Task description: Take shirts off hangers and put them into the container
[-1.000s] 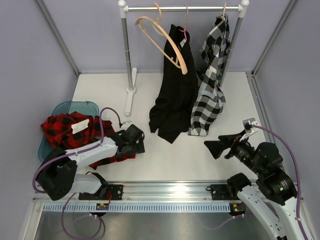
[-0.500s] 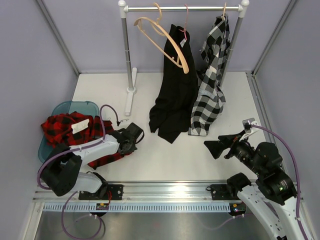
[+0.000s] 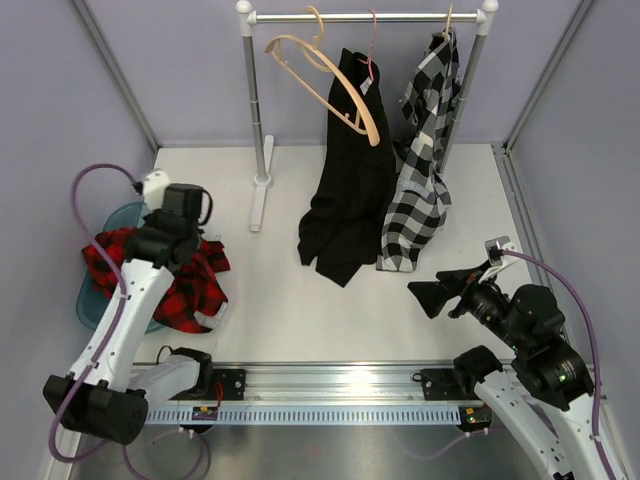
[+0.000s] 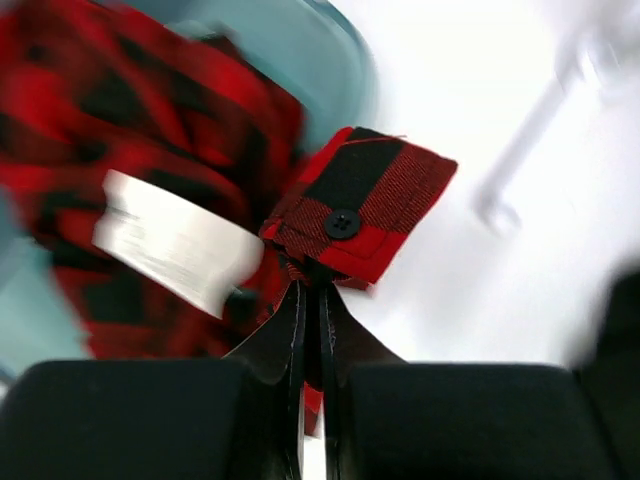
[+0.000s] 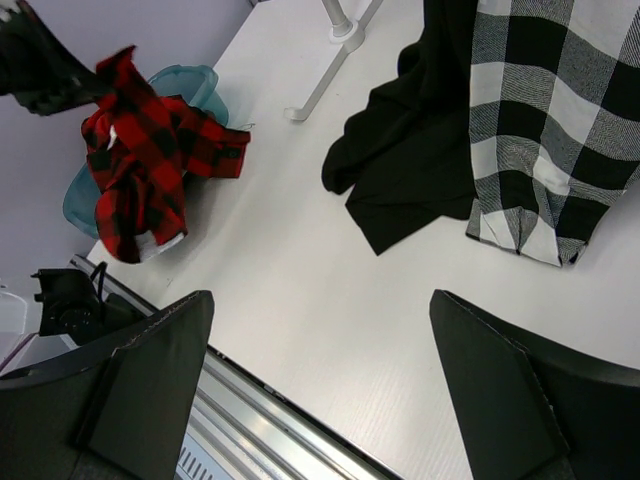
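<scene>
The red-and-black plaid shirt (image 3: 195, 280) lies half in the teal container (image 3: 108, 216) and half over its right rim onto the table. My left gripper (image 3: 166, 246) is raised above it, shut on a buttoned cuff (image 4: 352, 205) of that shirt. The shirt's white label (image 4: 170, 250) shows beside the cuff. The black shirt (image 3: 345, 190) hangs from a pink hanger (image 3: 371, 50). The black-and-white check shirt (image 3: 420, 190) hangs from a wooden hanger (image 3: 447, 25). An empty wooden hanger (image 3: 330, 85) hangs tilted on the rail. My right gripper (image 3: 430, 292) hovers open at the right, holding nothing.
The white-and-steel garment rail (image 3: 365, 16) spans the back, its left post and foot (image 3: 260, 185) standing right of the container. Both hanging shirts drape onto the table. Purple walls enclose the table, and a metal rail (image 3: 330, 375) runs along the near edge.
My left gripper closed on the plaid shirt's cuff on the table, then lifted it up and left over the container. The empty hanger swung slightly. The right arm has not moved.
</scene>
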Robot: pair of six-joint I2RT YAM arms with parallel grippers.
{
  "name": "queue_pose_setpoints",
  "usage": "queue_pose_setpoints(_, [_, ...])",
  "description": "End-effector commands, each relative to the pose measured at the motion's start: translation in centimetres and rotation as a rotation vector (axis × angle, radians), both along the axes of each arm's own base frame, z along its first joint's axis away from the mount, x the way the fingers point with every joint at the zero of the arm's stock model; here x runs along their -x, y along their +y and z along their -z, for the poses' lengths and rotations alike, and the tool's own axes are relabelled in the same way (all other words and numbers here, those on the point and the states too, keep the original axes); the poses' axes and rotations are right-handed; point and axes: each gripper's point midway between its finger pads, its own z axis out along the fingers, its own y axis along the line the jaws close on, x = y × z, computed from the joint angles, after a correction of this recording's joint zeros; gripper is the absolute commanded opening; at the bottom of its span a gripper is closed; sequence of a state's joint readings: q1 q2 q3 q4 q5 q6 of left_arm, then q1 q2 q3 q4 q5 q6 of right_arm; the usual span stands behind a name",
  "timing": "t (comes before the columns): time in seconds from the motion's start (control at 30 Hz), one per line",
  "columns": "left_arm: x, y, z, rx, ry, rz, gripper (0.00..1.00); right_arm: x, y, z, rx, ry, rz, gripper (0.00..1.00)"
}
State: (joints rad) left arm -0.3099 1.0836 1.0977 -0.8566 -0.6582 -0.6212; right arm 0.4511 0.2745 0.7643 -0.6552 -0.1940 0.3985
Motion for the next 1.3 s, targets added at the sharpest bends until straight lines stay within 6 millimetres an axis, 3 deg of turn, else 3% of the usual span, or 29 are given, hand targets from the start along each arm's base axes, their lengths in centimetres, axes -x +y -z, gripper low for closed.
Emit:
queue_pose_setpoints(0.0, [1.2,6.5,-3.5,-0.159,0.002,-0.125,0.00,0.5,0.0,-1.4,-0.012,-0.059,-0.018,0.99])
queue_pose_setpoints(0.17, [2.8,14.5,-8.5,-0.247,-0.106,-0.381,0.00,0.6,0.2,-1.7,-0.016,-0.070,-0.031,0.99])
queue_pose_setpoints(0.27, [4.0,17.7,-9.0,-0.226,-0.200,-0.559,0.00,0.5,0.2,-1.9,-0.017,-0.082,-0.036,1.00])
queue_pose_setpoints(0.37, [4.7,19.9,-10.5,-0.178,-0.329,-0.672,0.00,0.6,0.5,-1.9,-0.014,-0.086,-0.052,1.00])
queue_pose_setpoints(0.47, [3.6,21.0,-11.3,-0.210,-0.353,-0.688,0.00,0.8,0.8,-2.0,-0.020,-0.094,-0.076,1.00])
queue_pose_setpoints(0.6, [0.4,20.4,-6.7,-0.149,-0.216,-0.568,0.00,0.4,1.1,-1.6,-0.020,-0.090,-0.082,0.99])
queue_pose_setpoints(0.63, [-0.2,20.2,-3.7,-0.126,-0.142,-0.550,0.00,0.4,1.1,-1.6,-0.020,-0.092,-0.082,0.99])
queue_pose_setpoints(0.7, [-1.7,19.3,-0.1,-0.075,-0.078,-0.455,0.00,0.3,1.2,-1.4,-0.020,-0.092,-0.085,0.99])
queue_pose_setpoints(0.73, [-1.8,18.9,3.4,-0.051,0.005,-0.435,0.00,0.4,1.3,-1.4,-0.021,-0.092,-0.091,0.99])
queue_pose_setpoints(0.8, [-2.5,18.4,6.2,-0.014,0.054,-0.398,0.00,0.5,1.4,-1.3,-0.022,-0.092,-0.099,0.99])
queue_pose_setpoints(0.83, [-2.5,18.3,8.8,0.006,0.120,-0.395,0.00,0.6,1.5,-1.3,-0.024,-0.090,-0.105,1.00])
queue_pose_setpoints(0.97, [-2.5,18.0,13.7,0.051,0.268,-0.389,0.08,0.5,1.5,-1.1,-0.019,-0.083,-0.104,1.00])
queue_pose_setpoints(1.03, [-2.5,18.0,14.7,0.053,0.315,-0.384,0.16,0.4,1.4,-1.0,-0.016,-0.081,-0.099,0.99])
queue_pose_setpoints(1.07, [-2.7,18.1,14.4,0.053,0.329,-0.383,0.28,0.4,1.4,-0.9,-0.015,-0.080,-0.099,0.99])
queue_pose_setpoints(1.13, [-3.1,18.1,13.7,0.062,0.331,-0.374,0.40,0.3,1.4,-0.8,-0.011,-0.078,-0.095,1.00])
queue_pose_setpoints(1.17, [-3.3,17.6,12.9,0.082,0.323,-0.355,0.58,0.3,1.4,-0.9,-0.012,-0.081,-0.095,0.99])
queue_pose_setpoints(1.2, [-4.0,17.6,10.2,0.083,0.249,-0.351,0.68,0.2,1.4,-0.7,-0.009,-0.077,-0.096,0.99])
queue_pose_setpoints(1.27, [-3.9,17.1,7.4,0.091,0.191,-0.342,0.80,0.2,1.5,-0.7,-0.010,-0.076,-0.097,0.99])
